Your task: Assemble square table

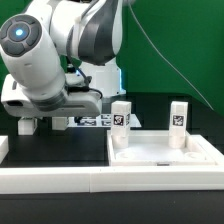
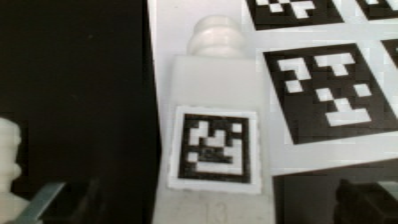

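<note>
The white square tabletop [image 1: 165, 152] lies flat on the black table at the exterior view's right. Two white tagged legs [image 1: 121, 114] [image 1: 178, 114] stand upright at its far corners. In the wrist view a third leg [image 2: 215, 120] lies flat partly on the marker board, tag facing up and its screw tip [image 2: 214, 36] pointing away from the hand. My gripper [image 2: 205, 207] is open just above this leg, with one dark finger [image 2: 39, 200] on each side and apart from it. In the exterior view the gripper [image 1: 43, 122] hangs low at the left.
The marker board [image 2: 329, 85] lies partly under the lying leg. Another white part [image 2: 9, 150] shows at the wrist view's edge, close to one finger. A long white rail [image 1: 90, 182] runs along the table's front. A cable hangs at the back.
</note>
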